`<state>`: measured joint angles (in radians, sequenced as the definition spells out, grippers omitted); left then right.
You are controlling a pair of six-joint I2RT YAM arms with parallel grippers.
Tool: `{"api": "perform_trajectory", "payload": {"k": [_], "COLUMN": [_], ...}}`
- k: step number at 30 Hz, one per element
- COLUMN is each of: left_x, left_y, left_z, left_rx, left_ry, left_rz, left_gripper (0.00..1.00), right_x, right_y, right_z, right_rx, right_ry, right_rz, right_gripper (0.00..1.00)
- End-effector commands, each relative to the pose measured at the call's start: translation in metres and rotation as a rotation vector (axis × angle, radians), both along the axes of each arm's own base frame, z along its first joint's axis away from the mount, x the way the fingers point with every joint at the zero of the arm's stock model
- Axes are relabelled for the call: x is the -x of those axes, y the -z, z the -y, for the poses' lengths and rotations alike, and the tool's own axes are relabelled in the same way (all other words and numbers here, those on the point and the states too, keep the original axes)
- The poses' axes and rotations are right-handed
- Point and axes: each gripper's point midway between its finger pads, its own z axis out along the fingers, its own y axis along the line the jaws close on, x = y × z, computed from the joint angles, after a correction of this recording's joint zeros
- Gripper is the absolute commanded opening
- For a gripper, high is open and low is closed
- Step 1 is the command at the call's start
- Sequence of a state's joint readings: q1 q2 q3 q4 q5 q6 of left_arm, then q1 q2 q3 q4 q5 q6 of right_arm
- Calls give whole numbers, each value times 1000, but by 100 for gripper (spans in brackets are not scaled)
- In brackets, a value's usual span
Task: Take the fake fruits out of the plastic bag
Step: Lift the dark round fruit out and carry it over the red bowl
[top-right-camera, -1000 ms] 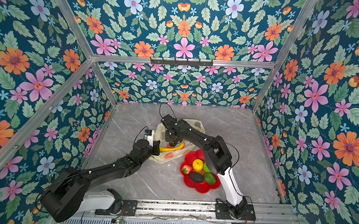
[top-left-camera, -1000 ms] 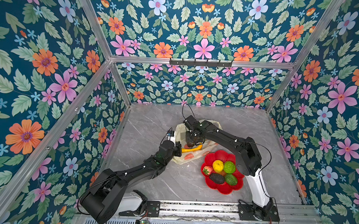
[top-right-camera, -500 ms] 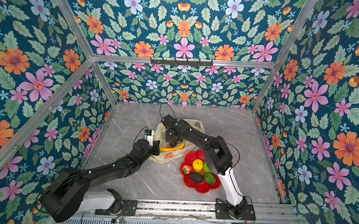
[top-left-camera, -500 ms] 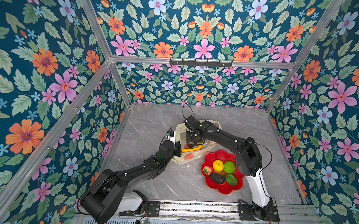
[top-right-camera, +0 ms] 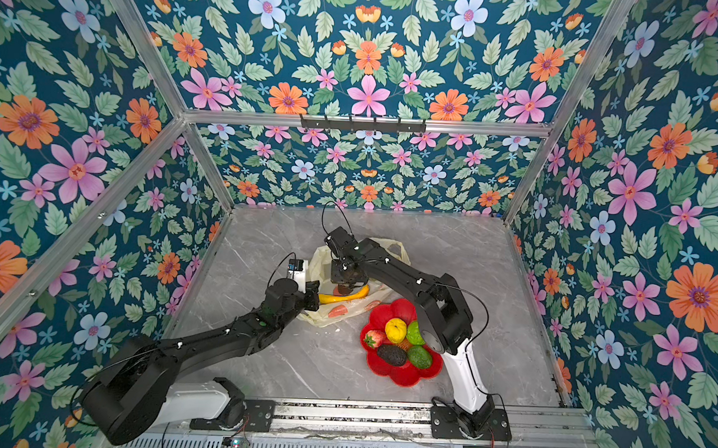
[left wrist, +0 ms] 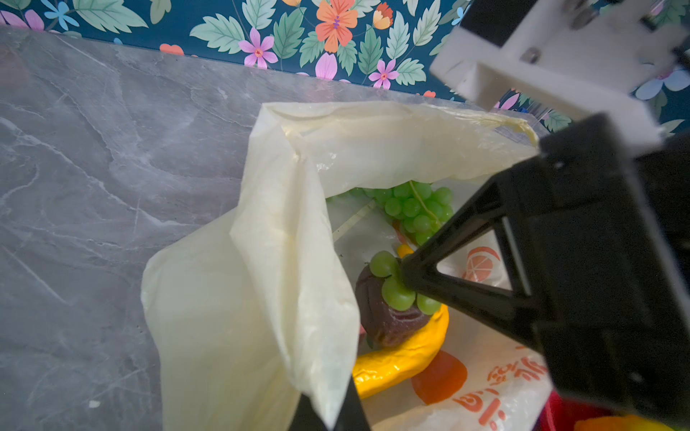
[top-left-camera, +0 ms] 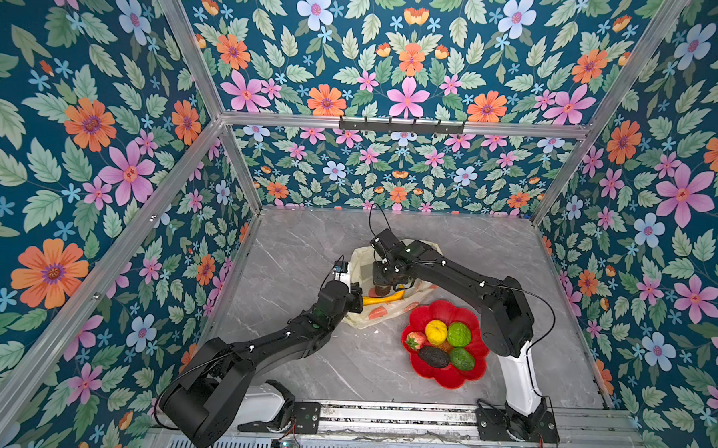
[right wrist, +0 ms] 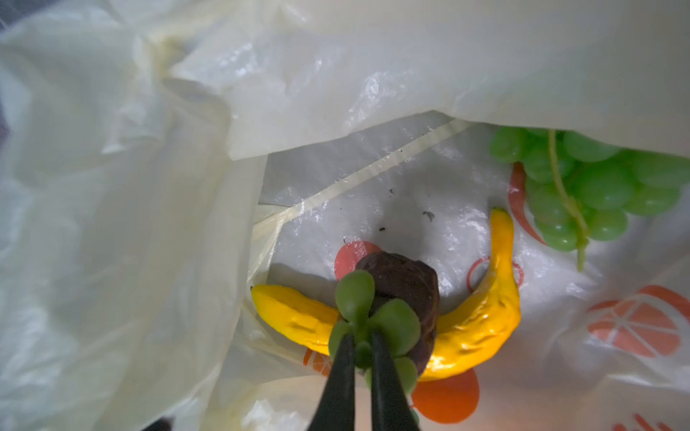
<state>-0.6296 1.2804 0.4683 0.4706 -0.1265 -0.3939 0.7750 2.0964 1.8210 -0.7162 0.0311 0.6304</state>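
Step in hand: a grasp inside the plastic bag (left wrist: 261, 298) is judged complete, and a lift-out is due.
Right tool (right wrist: 360, 337): narrowed to a slit at the dark fruit's green cap, deep in the bag's mouth.
Left tool (left wrist: 330, 408): closed on the bag's near edge, by which the upper layer is held up and the mouth kept open.
Plastic bag: laid on the grey marble desk (top-left-camera: 306, 239), just beside the red flower-shaped plate (top-left-camera: 441, 309).
Fruits in the bag: a dark brown fruit (right wrist: 407, 283) is seen, its green cap at the right tool, over the banana (right wrist: 481, 328). A grape bunch (right wrist: 597, 186) is tucked further in, under the folded film.
Fruits on the plate: lemon (top-left-camera: 436, 331), strawberry (top-left-camera: 415, 340), avocado (top-left-camera: 433, 357) and two green bumpy fruits (top-left-camera: 459, 334).
Progress: judged past halfway, with three items left inside.
Next move: a lift through the mouth is called for, then a carry to the plate.
Caution: it cannot be told whether the dark fruit is caught. The film may be snagged if the mouth is let sag.
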Motion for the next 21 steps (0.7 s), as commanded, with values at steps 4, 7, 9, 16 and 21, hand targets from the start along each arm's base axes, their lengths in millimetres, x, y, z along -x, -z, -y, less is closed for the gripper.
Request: {"api": "perform_trajectory", "payload": {"k": [4,7,9,16,21], "left_x": [-1,-1,-2,-2,-2], "left_y": [-1,-1,-1,-1,0], "left_z": [-1,-2,-2,-3,-3], "left_rx": [-6,-8,-7,-13,-14], "left_ry": [-6,-9,-9,-15,-14], "left_rz": [6,6,8,9,8], "left_gripper": [2,2,2,2,2], "right_x": [6,13,17,38,53], "right_y": [-37,-54,-67,-85,-89], "right_z": [4,13,22,60,92], "right_rx": [-48,-56,-58,-32,-45], "right_ry": [-25,-24,-22,-11,39], "right_rz": [59,87,113,146,154], "right_gripper": [5,5,5,5,5]}}
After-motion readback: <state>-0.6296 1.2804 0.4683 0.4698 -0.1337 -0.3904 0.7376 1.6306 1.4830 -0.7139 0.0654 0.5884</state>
